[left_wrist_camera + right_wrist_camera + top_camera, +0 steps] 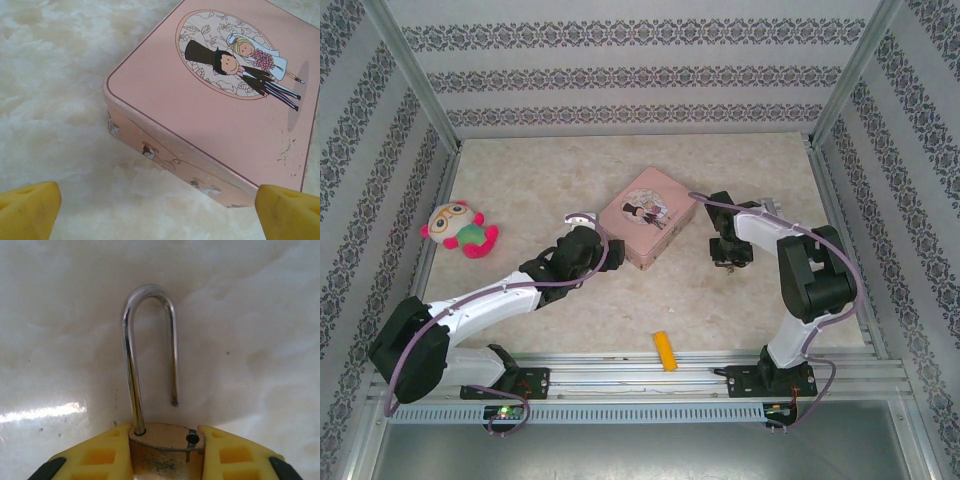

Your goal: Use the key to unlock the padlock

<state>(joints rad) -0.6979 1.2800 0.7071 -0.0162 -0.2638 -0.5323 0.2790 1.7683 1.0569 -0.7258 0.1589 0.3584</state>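
My right gripper [165, 452] is shut on the small brass padlock [162, 460], its yellow fingers [95, 457] pressing both sides of the body. The thin steel shackle [131, 365] stands raised, its free end lifted clear of its hole in the body. In the top view the right gripper [727, 262] points down at the table, right of the pink tin. My left gripper [157, 215] is open, its yellow fingertips [30, 210] wide apart over bare table just short of the tin's near corner. In the top view the left gripper [582, 225] sits at the tin's left edge.
The pink picture tin [647, 217] lies mid-table between the two grippers; its lid [225, 100] shows a bride and groom. A yellow bar [665, 350] lies near the front rail. A plush toy [458, 229] sits at the far left. Patterned walls enclose the table.
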